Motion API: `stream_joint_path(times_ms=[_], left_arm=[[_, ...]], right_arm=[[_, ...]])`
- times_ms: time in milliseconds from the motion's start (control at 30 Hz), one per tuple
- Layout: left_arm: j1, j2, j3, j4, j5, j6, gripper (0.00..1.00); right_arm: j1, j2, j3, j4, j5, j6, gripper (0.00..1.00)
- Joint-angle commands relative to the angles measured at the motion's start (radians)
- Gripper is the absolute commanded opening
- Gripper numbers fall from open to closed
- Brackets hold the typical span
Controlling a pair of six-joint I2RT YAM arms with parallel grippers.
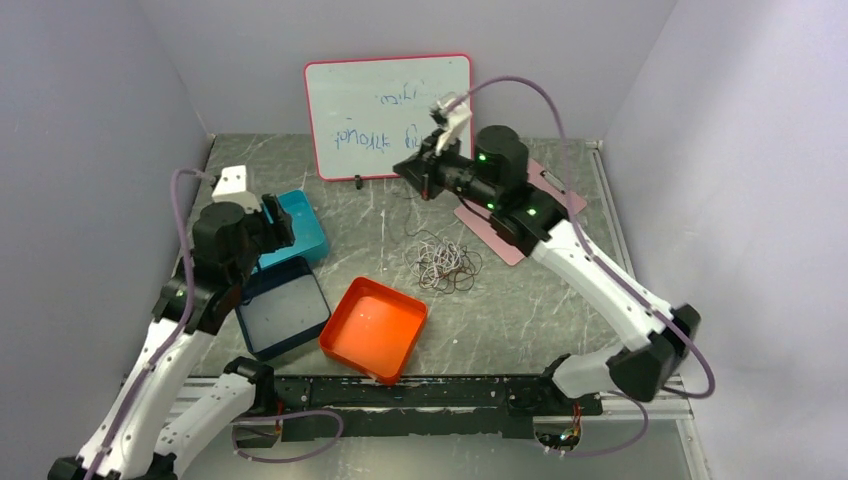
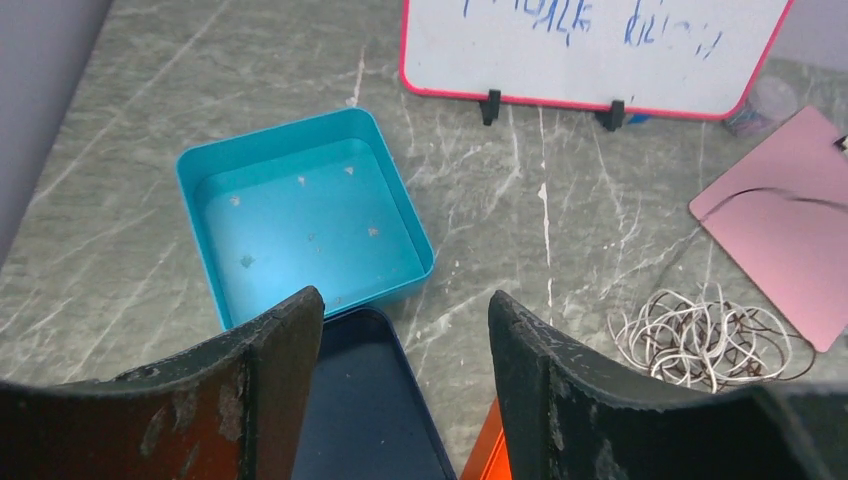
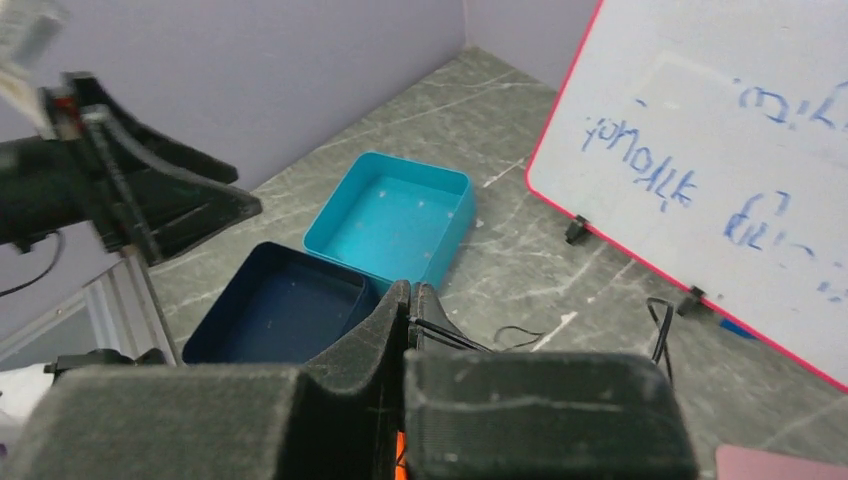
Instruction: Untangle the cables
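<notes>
Even bright light; wrist foregrounds blurred, perhaps defocus.

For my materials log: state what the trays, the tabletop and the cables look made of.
The orange tray, teal tray and dark blue tray: likely moulded plastic, uniform colour, soft sheen. The tabletop: grey, white-veined, stone or laminate, unclear. The cables: thin, floppy, probably plastic-sheathed.

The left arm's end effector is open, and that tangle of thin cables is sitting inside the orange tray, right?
Not inside: the tangle of thin black and white cables lies on the grey marbled table beside the square orange plastic tray, as the top external view shows. The left end effector is open.
</notes>
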Motion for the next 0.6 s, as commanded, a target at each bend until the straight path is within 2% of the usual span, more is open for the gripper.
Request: stream_joint_path(times_ms=[0, 167, 567], left_arm=[[0.012, -0.133, 0.027, -0.019, -0.067, 0.020, 0.66], [0.012, -0.268, -0.006, -0.046, -0.111, 0.043, 0.66], [0.012, -0.426, -0.043, -0.123, -0.192, -0.005, 0.65]], right_arm=[[0.065, 0.112, 0.124, 0.087, 0.013, -0.012, 0.00], [0.133, 0.309, 0.309, 0.124, 0.011, -0.031, 0.00], [0.196, 0.770, 0.792, 0.184, -0.065, 0.025, 0.00]])
